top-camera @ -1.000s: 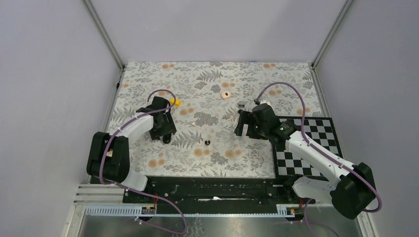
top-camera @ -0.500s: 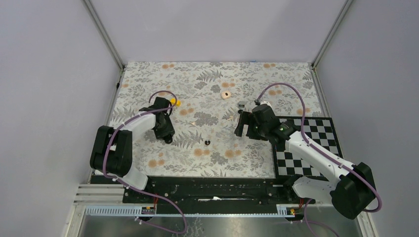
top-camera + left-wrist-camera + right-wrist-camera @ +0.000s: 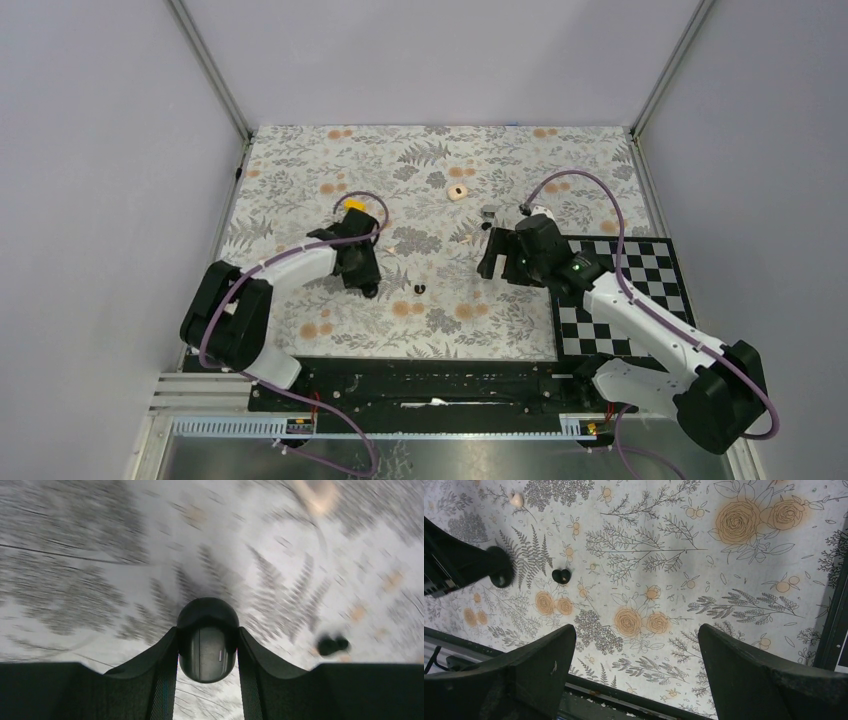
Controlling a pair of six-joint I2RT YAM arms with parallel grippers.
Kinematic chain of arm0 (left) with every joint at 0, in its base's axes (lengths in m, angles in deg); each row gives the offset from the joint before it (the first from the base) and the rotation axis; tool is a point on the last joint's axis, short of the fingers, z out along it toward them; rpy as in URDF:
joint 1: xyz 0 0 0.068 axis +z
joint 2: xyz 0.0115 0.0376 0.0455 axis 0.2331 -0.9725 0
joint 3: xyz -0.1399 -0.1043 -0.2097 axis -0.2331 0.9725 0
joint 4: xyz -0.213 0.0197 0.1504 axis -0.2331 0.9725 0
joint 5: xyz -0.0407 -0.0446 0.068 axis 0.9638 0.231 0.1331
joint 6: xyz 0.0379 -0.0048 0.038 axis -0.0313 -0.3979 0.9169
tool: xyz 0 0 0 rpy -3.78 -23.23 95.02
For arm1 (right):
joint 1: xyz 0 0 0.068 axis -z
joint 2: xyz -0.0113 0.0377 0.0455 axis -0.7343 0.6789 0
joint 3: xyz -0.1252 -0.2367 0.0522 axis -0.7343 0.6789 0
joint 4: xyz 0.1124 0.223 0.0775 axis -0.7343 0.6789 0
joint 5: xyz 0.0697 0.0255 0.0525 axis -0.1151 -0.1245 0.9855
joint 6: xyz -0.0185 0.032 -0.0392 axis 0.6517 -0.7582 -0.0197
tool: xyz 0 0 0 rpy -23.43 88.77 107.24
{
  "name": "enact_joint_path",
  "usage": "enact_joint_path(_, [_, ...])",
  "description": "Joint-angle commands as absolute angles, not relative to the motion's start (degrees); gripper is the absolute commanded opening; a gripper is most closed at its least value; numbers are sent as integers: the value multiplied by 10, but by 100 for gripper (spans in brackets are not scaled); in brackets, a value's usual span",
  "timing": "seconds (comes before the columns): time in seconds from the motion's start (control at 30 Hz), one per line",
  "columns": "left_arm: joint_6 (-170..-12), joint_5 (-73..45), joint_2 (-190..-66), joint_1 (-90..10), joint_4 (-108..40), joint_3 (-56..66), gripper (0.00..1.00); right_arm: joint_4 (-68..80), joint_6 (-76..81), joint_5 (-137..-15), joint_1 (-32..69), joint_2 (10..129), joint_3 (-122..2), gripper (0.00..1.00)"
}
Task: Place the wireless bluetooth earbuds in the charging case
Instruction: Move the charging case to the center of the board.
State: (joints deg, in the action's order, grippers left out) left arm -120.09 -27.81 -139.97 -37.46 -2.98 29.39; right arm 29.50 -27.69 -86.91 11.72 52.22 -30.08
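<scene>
The charging case, a glossy black pebble, sits clamped between the fingers of my left gripper, just above the floral cloth; from above it shows as a dark knob at the tip of the left gripper. The earbuds lie close together on the cloth a short way right of it, blurred in the left wrist view and sharp in the right wrist view. My right gripper hovers open and empty to the right of the earbuds, its fingers wide apart.
A peach disc lies further back, a small yellow object behind the left arm, and a grey metallic piece behind the right gripper. A checkerboard mat covers the right front, under the right arm.
My left gripper has closed on the charging case and carried it rightward toward the earbuds. The right arm has barely shifted and stays open.
</scene>
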Motion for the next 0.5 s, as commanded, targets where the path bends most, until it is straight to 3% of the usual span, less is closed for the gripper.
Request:
enact_joint_path(0.0, [-1238, -257, -1370, -463, -66, 272, 29, 295, -281, -892, 114, 486, -286, 100])
enact_joint_path(0.23, [-1248, -260, -1484, -562, -62, 128, 30, 290, -294, -892, 114, 451, -259, 100])
enact_joint_path(0.47, [-1276, -255, -1599, -590, -78, 43, 31, 249, -342, -896, 114, 413, -195, 100])
